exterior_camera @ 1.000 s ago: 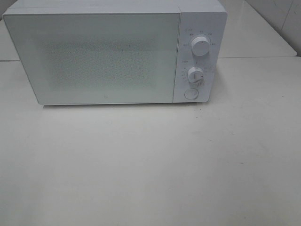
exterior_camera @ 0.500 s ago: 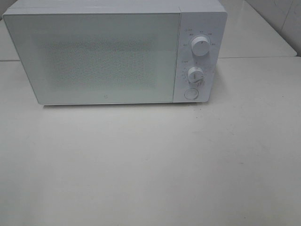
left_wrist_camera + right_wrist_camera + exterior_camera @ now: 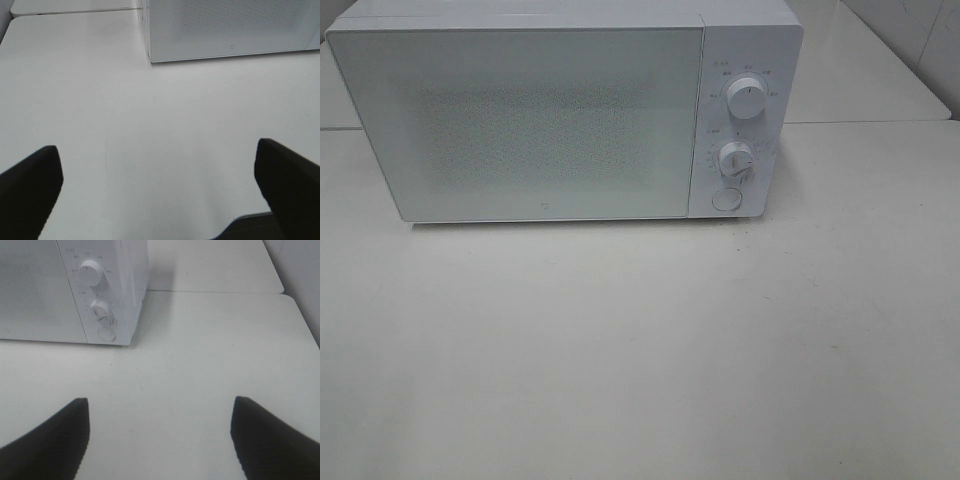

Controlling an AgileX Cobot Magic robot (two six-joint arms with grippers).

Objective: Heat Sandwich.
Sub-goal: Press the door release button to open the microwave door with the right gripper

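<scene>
White matte tabletop (image 3: 640,350) bears a boxy microwave (image 3: 520,120); left gripper (image 3: 156,147) and right gripper (image 3: 160,401) hover low, jaws apart, empty.

microwave (image 3: 565,110) stands at the back of the table (image 3: 640,350).

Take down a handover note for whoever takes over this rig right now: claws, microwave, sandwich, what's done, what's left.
Left claw: open, empty, over the white table.
Right claw: open, empty, over the same table.
White box-shaped microwave: at the back of the table, door shut.
Sandwich: in no view; it may be inside, cannot tell.
Done: nothing that can be confirmed.
Left: probably find the sandwich, check inside the microwave, then heat it.
</scene>
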